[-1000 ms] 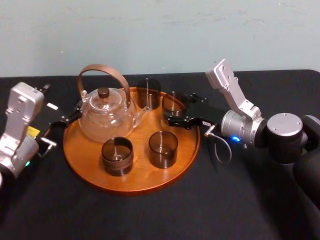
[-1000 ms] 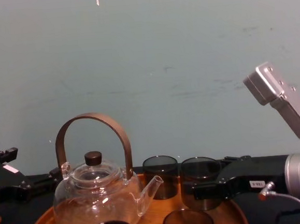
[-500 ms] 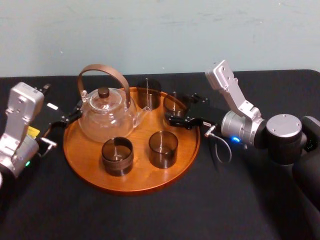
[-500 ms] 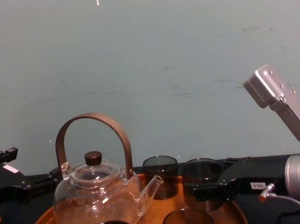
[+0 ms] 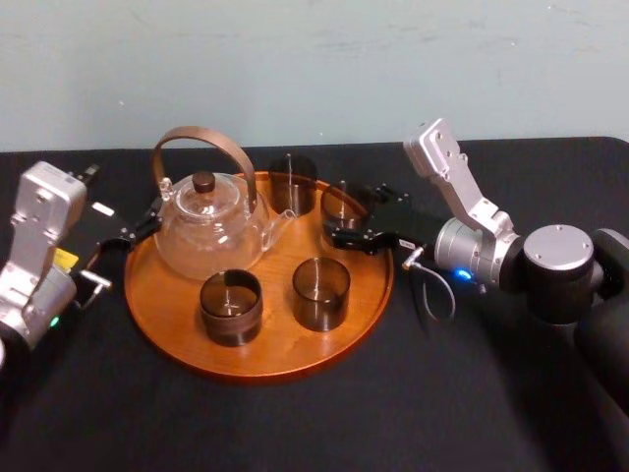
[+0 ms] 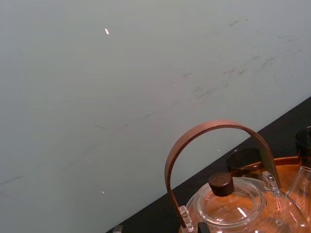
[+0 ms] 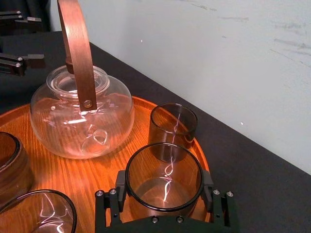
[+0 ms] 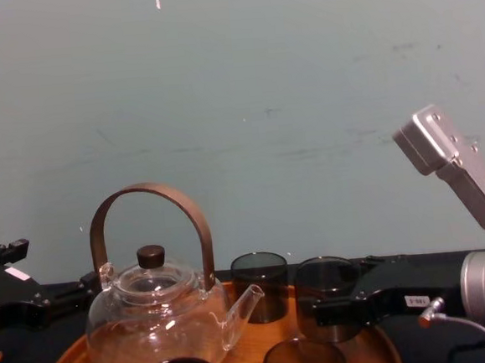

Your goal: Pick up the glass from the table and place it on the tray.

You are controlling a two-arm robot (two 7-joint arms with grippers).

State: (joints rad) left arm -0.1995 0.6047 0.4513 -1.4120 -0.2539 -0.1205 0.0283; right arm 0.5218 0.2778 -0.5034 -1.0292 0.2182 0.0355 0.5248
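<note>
A smoky dark glass (image 5: pixel 343 206) (image 7: pixel 164 177) (image 8: pixel 326 299) sits low over the right rear part of the round orange-brown tray (image 5: pixel 187 349). My right gripper (image 5: pixel 359 216) (image 7: pixel 164 190) is shut on it, with one black finger (image 7: pixel 119 187) against each side. I cannot tell whether the glass's base touches the wood. My left gripper (image 5: pixel 123 202) stays open over the black table (image 5: pixel 295 423), beside the tray's left rim.
On the tray stand a clear glass teapot (image 5: pixel 208 224) with a brown arched handle and three more dark glasses: one at the back (image 5: pixel 292 183), two in front (image 5: pixel 320 292) (image 5: pixel 230 307). A pale wall runs behind the table.
My right gripper and the glass have sunk a touch and drifted slightly right. The left arm and the other tray items have not moved.
</note>
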